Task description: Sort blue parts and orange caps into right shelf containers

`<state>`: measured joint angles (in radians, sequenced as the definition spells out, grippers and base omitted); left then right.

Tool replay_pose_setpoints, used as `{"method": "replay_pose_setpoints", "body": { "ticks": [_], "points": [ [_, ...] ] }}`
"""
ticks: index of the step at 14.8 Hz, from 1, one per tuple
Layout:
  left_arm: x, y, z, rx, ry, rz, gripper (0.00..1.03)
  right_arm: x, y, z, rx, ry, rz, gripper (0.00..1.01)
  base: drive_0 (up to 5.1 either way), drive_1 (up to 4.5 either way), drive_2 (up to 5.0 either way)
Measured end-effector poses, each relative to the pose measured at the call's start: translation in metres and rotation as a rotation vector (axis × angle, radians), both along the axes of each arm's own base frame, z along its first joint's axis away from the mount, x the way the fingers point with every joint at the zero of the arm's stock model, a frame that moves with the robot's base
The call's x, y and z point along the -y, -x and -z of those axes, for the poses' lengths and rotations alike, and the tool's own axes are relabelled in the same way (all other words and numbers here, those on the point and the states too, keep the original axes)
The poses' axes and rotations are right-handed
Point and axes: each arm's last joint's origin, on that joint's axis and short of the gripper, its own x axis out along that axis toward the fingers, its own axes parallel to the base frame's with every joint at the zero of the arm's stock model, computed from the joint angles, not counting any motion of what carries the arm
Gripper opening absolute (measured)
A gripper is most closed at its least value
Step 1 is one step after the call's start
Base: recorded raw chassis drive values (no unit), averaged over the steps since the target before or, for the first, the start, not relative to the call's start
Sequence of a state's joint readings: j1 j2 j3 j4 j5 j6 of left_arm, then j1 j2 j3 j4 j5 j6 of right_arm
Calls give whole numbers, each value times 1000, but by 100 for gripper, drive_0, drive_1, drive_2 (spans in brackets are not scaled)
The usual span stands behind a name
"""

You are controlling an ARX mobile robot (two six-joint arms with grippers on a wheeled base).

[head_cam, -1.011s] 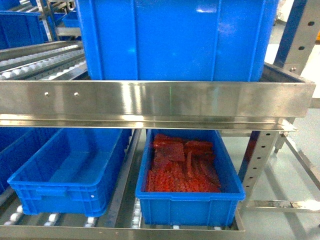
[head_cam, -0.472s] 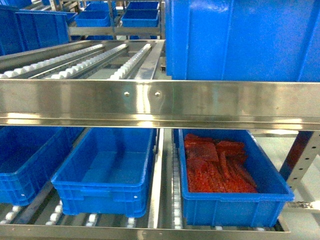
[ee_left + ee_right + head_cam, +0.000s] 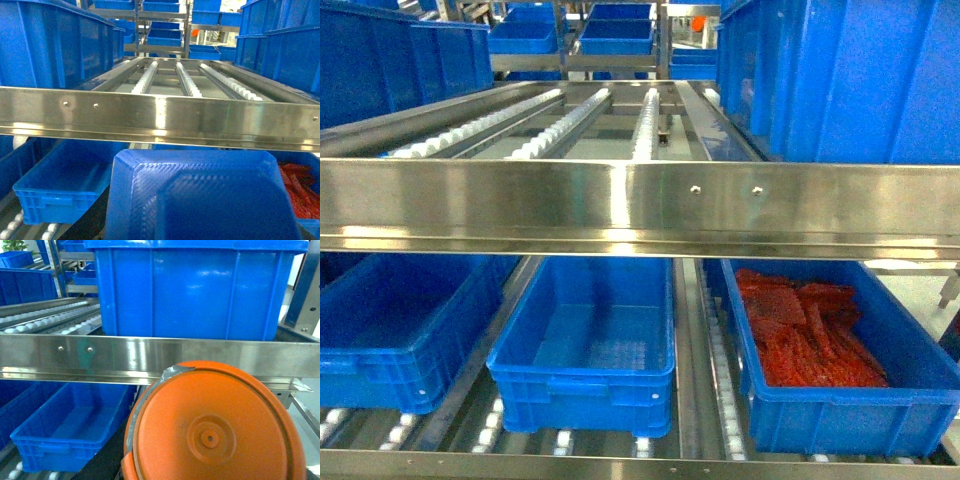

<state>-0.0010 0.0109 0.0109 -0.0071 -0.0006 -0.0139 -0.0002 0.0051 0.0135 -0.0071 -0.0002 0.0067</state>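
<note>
A blue part [image 3: 200,200] fills the bottom of the left wrist view, very close to the camera, and my left gripper is shut on it with its fingers hidden behind it. An orange cap [image 3: 215,430] with a round centre boss fills the bottom of the right wrist view, and my right gripper holds it, fingers hidden too. Ahead stands the steel shelf [image 3: 640,205] with white rollers [image 3: 645,125]. On its lower level sit blue containers: an empty one [image 3: 585,375] in the middle and another [image 3: 400,330] on the left. Neither gripper shows in the head view.
A third blue bin [image 3: 920,400] at the lower right holds red ragged pieces [image 3: 810,335]. A tall blue bin [image 3: 850,80] stands on the upper level at the right. More racks with blue bins [image 3: 610,30] stand behind. The shelf's front beam crosses all views.
The head view has swung left: the tall upper bin slid from the centre to the right edge, the red-piece bin moved right, and a further bin on the lower left came into view.
</note>
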Motion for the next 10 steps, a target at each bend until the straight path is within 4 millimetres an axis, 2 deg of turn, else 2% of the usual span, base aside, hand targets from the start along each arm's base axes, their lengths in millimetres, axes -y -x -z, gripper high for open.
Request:
{"method": "replay_pose_setpoints", "body": {
  "ticks": [10],
  "points": [
    [0, 0, 0, 0, 0, 0, 43, 0, 0, 0, 3, 0, 0, 44, -489, 242, 242]
  ]
}}
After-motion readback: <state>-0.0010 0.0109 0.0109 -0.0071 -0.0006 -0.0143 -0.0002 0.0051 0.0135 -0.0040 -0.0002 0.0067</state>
